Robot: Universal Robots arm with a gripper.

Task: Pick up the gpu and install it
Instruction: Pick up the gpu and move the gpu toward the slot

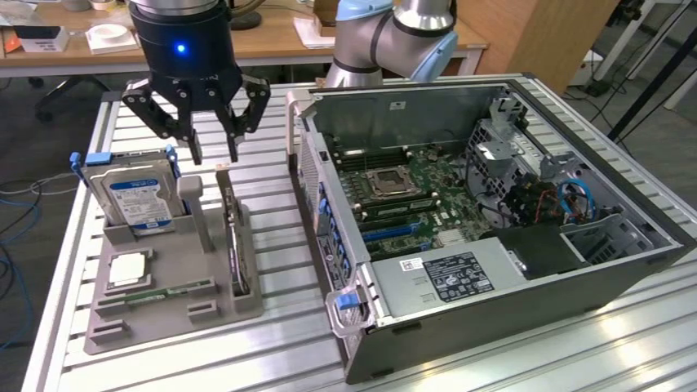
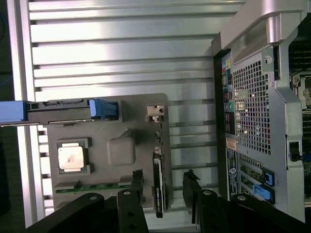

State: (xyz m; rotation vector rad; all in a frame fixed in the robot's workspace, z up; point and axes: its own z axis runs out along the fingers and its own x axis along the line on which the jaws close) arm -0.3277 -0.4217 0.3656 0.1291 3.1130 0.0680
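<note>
— Slatted aluminium worktop, wooden desks behind it. Where's the gpu?
— Standing on edge in a slot of the grey holder, along the holder's side nearest the open computer case. The holder sits by the worktop's edge on the exterior view's left.
— And the claw?
— Just above one end of the gpu, fingers spread to either side of the card, gripping nothing.

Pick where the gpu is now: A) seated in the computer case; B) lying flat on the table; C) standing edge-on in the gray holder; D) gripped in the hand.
C: the gpu stands edge-on in the gray holder, the open hand hovering above it.
</note>
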